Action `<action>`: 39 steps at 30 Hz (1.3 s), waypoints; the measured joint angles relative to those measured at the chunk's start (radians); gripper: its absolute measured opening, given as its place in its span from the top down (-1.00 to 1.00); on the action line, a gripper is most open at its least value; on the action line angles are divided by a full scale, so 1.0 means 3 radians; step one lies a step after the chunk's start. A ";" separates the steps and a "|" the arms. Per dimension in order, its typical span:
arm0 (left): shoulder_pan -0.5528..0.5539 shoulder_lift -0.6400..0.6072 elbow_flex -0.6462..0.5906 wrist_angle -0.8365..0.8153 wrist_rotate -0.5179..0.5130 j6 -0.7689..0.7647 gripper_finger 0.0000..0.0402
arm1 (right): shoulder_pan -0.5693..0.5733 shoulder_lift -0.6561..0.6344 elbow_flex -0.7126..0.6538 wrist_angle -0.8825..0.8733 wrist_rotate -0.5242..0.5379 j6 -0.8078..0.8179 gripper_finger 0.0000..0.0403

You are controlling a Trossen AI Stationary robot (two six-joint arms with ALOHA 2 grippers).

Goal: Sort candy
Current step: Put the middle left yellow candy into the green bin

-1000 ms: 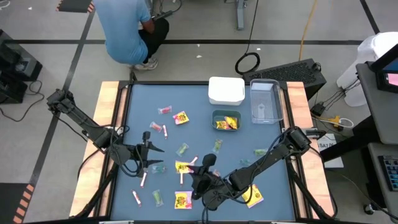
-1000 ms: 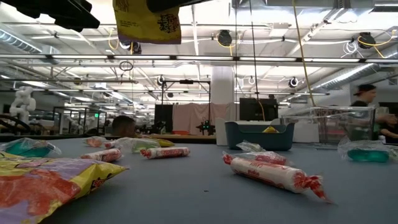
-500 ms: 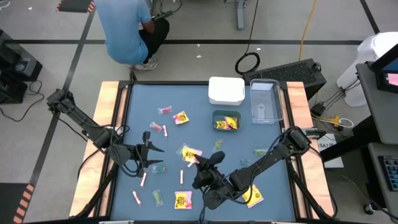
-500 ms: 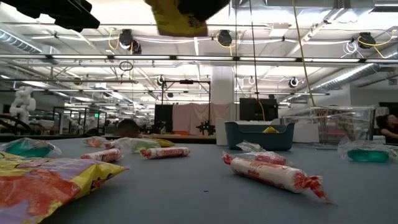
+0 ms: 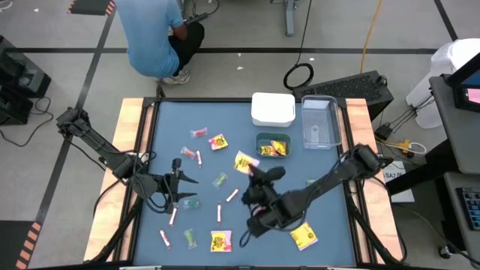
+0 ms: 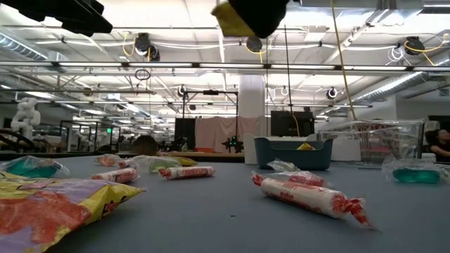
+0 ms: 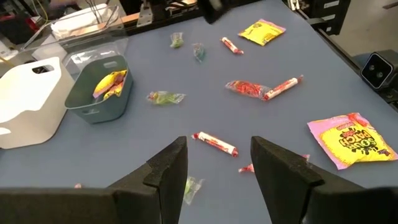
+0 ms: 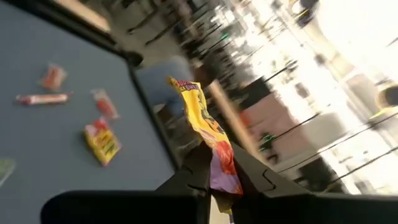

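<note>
My right gripper (image 5: 250, 169) is shut on a yellow packet (image 5: 242, 161) of candy and holds it high over the table's middle, just short of the teal bin (image 5: 260, 139). In the low view the packet (image 6: 230, 19) shows at the top edge. The bin has more yellow packets (image 5: 273, 148) in it. Loose candy lies on the blue table: yellow packets (image 5: 218, 142) (image 5: 220, 241) (image 5: 304, 236), pink-white sticks (image 5: 219, 213) and green pieces (image 5: 220, 180). My left gripper (image 5: 184, 185) waits open above the table's left part, with nothing between its fingers (image 7: 171, 168). My right gripper pinches the yellow packet by its pink-tinted end (image 8: 219, 174) between its two fingers. The fingers lie about level and point toward the table's far left. The packet sticks out ahead of them, lifted clear of the table.
A white container (image 5: 272, 109) and a clear plastic container (image 5: 319, 124) stand at the far edge beside the teal bin. A person in a blue shirt (image 5: 154, 34) crouches beyond the far edge. Wooden rails (image 5: 129, 135) border the table left and right.
My right gripper has carried the yellow packet up and toward the far edge, from the near middle toward the teal bin. Its fingers have tipped up from a downward slant to about level. The packet stays in the hold, clear of the table.
</note>
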 joint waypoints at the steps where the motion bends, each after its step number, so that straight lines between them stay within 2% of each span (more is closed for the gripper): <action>1: 0.0000 0.0000 0.0000 0.0003 0.0000 0.0000 0.09 | -0.0044 -0.0068 0.0000 -0.0263 -0.0187 0.0265 0.86; 6: 0.0000 0.0001 0.0000 -0.0001 -0.0007 0.0011 0.09 | -0.0369 -0.0360 0.0000 -0.1442 -0.1195 0.1537 0.86; 10: 0.0012 0.0000 0.0000 0.0002 -0.0098 0.0023 0.09 | -0.0650 -0.0383 0.0000 -0.1741 -0.1632 0.1851 0.86; 23: 0.0112 0.0092 0.0000 0.0006 -0.0095 -0.0006 0.09 | -0.1368 0.0049 0.0000 -0.1725 -0.2136 0.1643 0.86; 34: 0.0109 0.0271 0.0000 0.0038 -0.0088 -0.0004 0.09 | -0.1510 0.0290 0.0000 -0.1713 -0.2246 0.1589 0.85; 39: 0.0110 0.0270 0.0000 0.0045 -0.0088 -0.0006 0.09 | -0.1517 0.0291 0.0000 -0.1659 -0.2370 0.1607 0.73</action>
